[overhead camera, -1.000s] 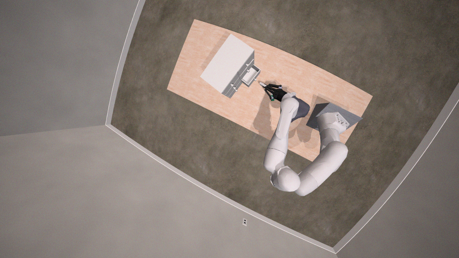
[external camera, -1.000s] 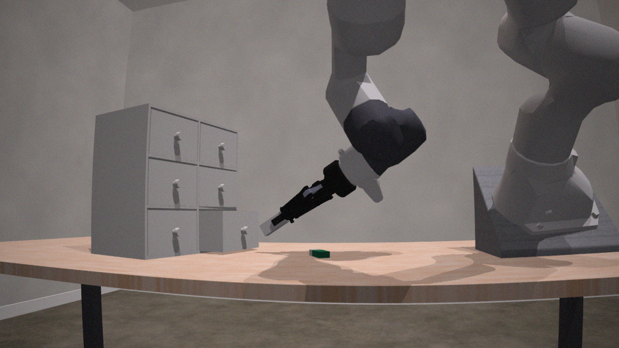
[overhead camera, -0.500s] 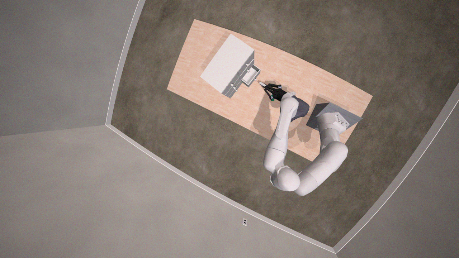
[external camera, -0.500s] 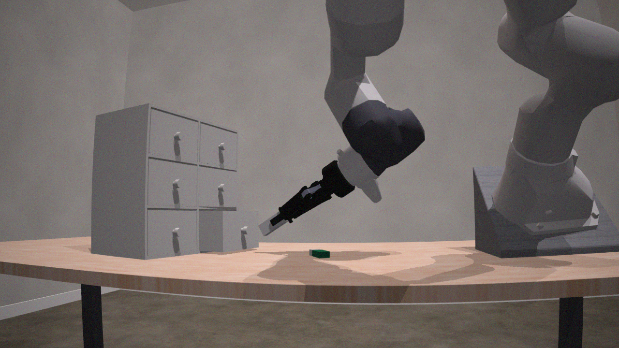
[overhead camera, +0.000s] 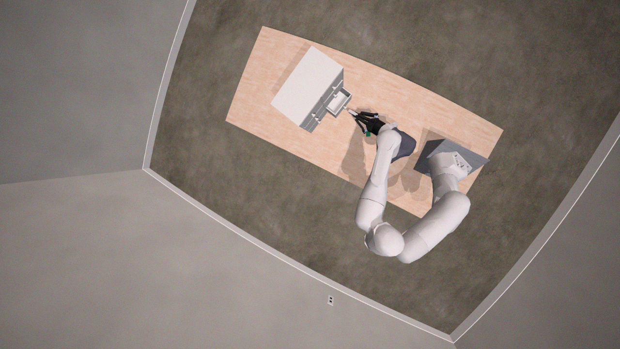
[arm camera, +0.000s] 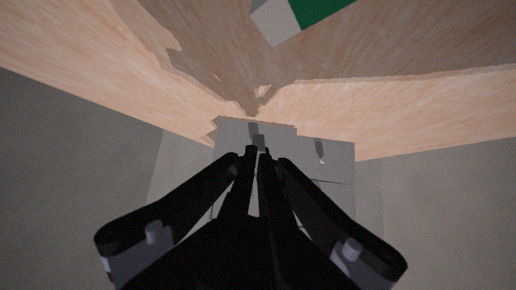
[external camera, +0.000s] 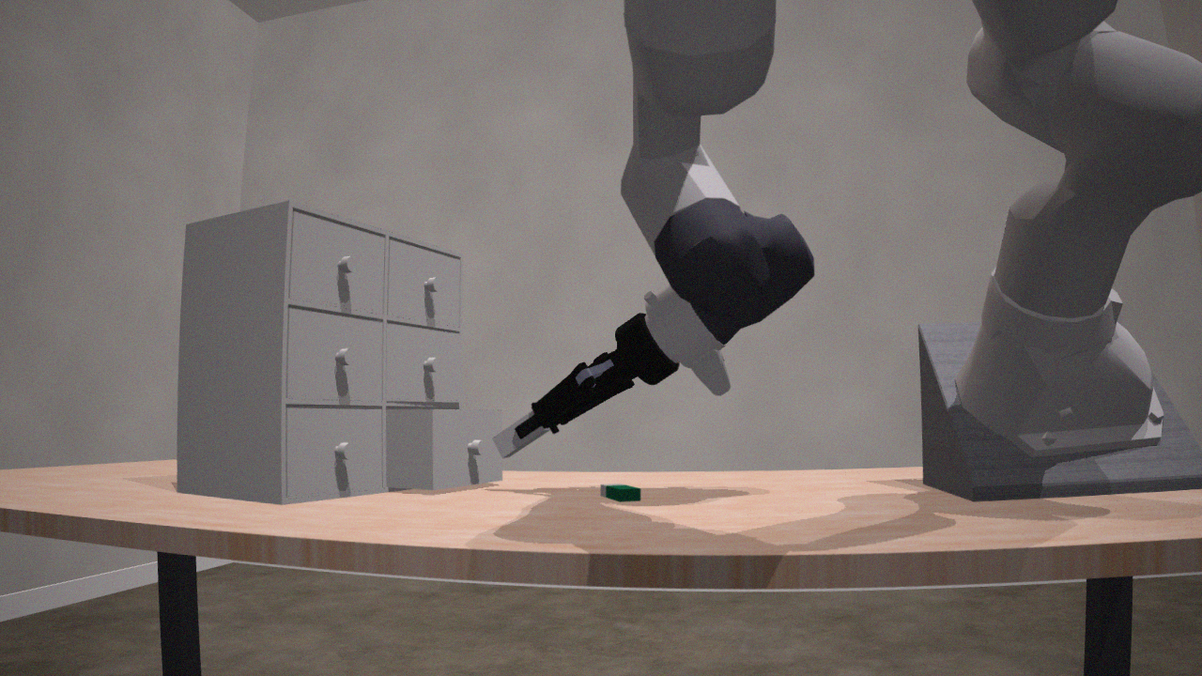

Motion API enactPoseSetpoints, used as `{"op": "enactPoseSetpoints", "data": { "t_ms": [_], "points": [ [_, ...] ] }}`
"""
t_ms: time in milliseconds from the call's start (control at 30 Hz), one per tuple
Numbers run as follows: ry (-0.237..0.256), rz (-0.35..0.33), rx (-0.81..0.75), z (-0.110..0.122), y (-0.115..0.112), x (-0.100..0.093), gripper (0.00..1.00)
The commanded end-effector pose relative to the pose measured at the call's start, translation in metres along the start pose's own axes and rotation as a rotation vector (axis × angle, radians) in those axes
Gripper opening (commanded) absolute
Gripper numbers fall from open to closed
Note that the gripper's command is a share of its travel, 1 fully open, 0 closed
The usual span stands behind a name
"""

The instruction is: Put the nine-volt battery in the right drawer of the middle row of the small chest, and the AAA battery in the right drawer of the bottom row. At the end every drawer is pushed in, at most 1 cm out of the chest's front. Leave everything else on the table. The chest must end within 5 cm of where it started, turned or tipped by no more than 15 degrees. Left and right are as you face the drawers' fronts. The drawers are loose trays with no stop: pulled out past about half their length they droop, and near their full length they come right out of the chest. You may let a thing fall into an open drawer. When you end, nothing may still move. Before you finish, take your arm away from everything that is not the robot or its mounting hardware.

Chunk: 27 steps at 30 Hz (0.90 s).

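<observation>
Just beyond the clenched jaws (overhead camera: 350, 111) (external camera: 506, 441) stands the extended lower-right drawer (overhead camera: 338, 102) (external camera: 449, 445) (arm camera: 235, 130).

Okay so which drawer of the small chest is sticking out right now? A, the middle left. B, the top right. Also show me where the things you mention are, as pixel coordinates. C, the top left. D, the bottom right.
D: the bottom right drawer (overhead camera: 339, 103) (external camera: 467, 445) juts from the small chest (overhead camera: 306, 84) (external camera: 233, 353), while the other fronts sit about flush in the exterior view.
</observation>
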<state>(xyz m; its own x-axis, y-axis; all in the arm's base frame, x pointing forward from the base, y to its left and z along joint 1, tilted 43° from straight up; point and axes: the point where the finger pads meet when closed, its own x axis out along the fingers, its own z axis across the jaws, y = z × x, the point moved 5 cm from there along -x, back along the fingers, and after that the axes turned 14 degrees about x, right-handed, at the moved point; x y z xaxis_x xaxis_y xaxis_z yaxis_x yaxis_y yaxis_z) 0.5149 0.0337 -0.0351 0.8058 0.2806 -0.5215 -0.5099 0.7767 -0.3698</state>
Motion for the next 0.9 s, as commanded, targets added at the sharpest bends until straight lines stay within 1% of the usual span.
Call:
{"op": "enactPoseSetpoints", "data": {
  "t_ms": [0, 433, 600, 867],
  "points": [
    [0.001, -0.005, 0.001, 0.000, -0.003, 0.004, 0.00],
    [-0.007, -0.012, -0.001, 0.001, -0.012, 0.021, 0.00],
    [0.012, -0.010, 0.015, 0.003, -0.015, 0.026, 0.00],
    [0.012, -0.010, 0.015, 0.004, -0.021, 0.035, 0.00]
  ]
}}
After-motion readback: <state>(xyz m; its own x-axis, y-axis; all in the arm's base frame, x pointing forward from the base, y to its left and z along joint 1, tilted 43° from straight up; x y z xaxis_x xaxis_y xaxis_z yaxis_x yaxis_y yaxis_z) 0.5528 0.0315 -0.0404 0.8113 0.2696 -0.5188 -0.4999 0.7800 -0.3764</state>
